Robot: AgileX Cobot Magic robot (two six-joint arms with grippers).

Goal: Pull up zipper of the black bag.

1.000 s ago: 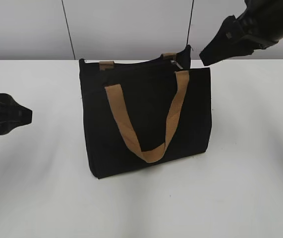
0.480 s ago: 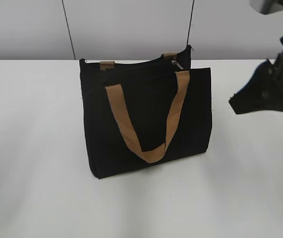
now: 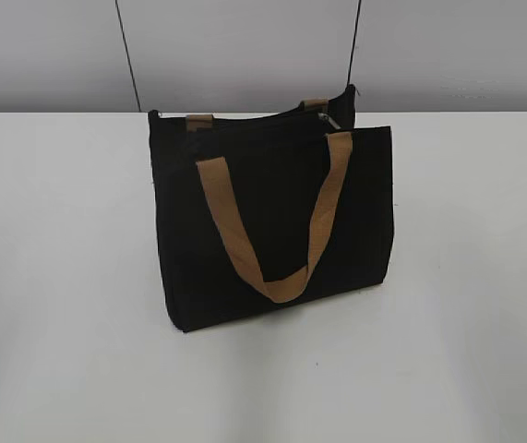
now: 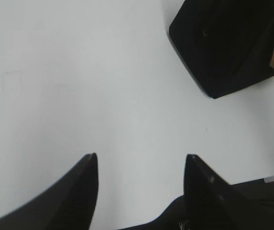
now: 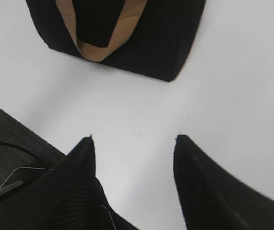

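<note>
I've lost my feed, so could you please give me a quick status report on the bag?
Left gripper open, empty, over bare table. Right gripper open, empty. Black bag upright, untouched; zipper pull at right end. Nothing in the way.

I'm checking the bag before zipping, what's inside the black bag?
Nothing inside shows. The black bag stands upright on the table; only its outside, top rim, the zipper pull and tan handles are visible. The fabric hides the interior.

No readable text, labels, brand names, numbers or signs appear anywhere: the black bag (image 3: 272, 221) is plain and the white table (image 3: 466, 351) is unmarked.
</note>
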